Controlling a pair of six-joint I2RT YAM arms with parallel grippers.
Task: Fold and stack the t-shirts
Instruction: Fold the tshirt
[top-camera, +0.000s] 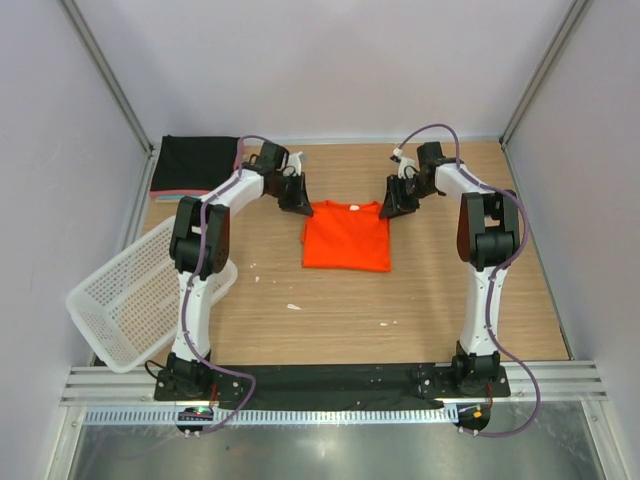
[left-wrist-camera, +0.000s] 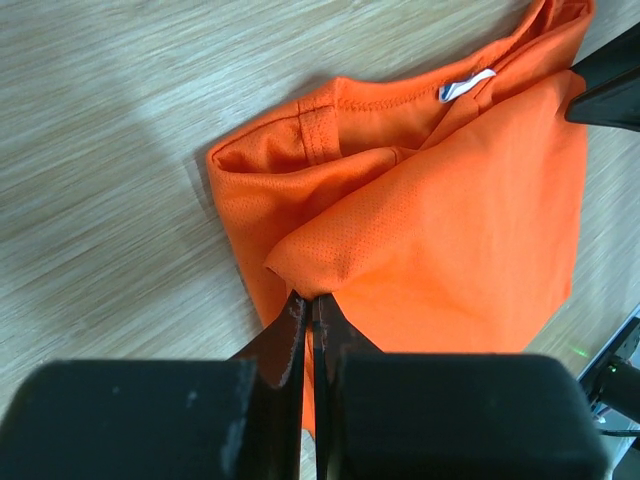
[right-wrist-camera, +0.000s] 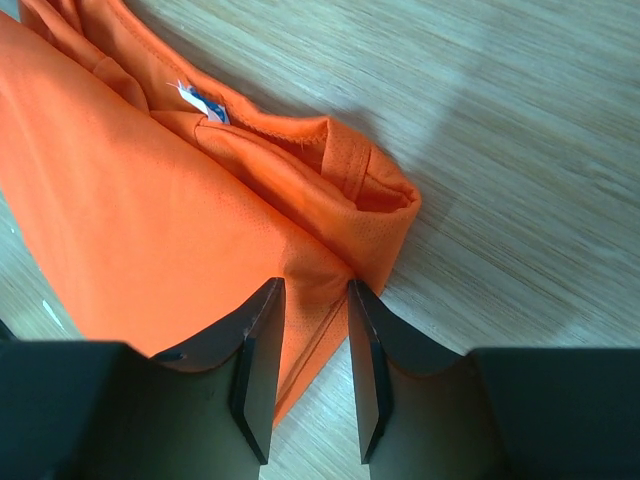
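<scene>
1. At the middle of the table, locate the orange t-shirt: folded into a compact rectangle, collar toward the far edge.
2. At the far-left corner of the table, note the stack of folded t-shirts, black on top with pink and teal edges beneath, well apart from the orange t-shirt.
3. Check the left gripper: closed tight on the far-left shoulder corner of the orange t-shirt, with cloth pinched between the fingers.
4. Check the right gripper: parted and straddling the edge at the far-right shoulder corner, with cloth in the gap but not pinched.
5. Read the step in hand as taking hold of both shoulder corners to straighten the folded shirt; complete on the left side only.
6. Next, judging from this layout: close the right gripper on its corner, then adjust both corners of the folded shirt and let go.
7. Keep the two corners level; otherwise expect a skewed fold or a sleeve slipping out.
</scene>
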